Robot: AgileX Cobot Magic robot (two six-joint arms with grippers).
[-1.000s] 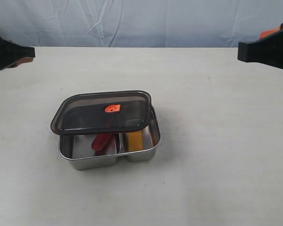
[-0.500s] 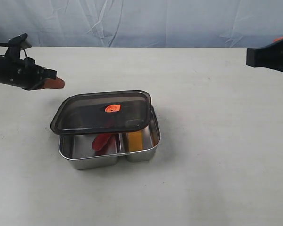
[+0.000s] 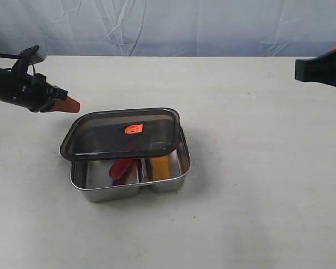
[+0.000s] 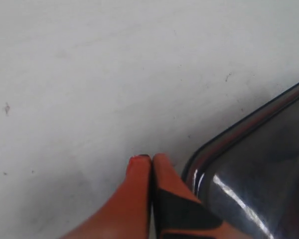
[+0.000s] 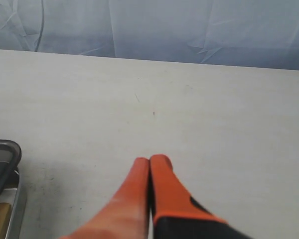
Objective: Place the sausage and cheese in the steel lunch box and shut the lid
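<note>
**A:** What is the left claw (image 3: 73,105) doing?

**B:** It is hovering low over the table (image 3: 257,185) with its orange fingers pressed together, gripping nothing. The rounded corner of the lid (image 3: 120,133) is lying just beside its tips. I cannot tell whether the two are touching.

**A:** And the right claw (image 5: 149,159)?

**B:** It is also pinched shut and empty. It is hanging well apart from everything, with only bare table lying ahead of its tips.

**A:** Where is the steel lunch box (image 3: 129,190) sitting?

**B:** It is sitting between the two claws, much nearer the left one. The dark lid is lying on top of it but askew, shifted toward the left claw, so it is overhanging the rim on that side. The front strip of both compartments is showing uncovered. The lid's orange valve tab (image 3: 133,129) is facing up.

**A:** Are the foods inside?

**B:** Yes. The sausage (image 3: 122,168) is leaning in the compartment nearer the left claw, half under the lid. The cheese (image 3: 160,167) is sitting in the compartment on the right claw's side, also partly covered.
</note>
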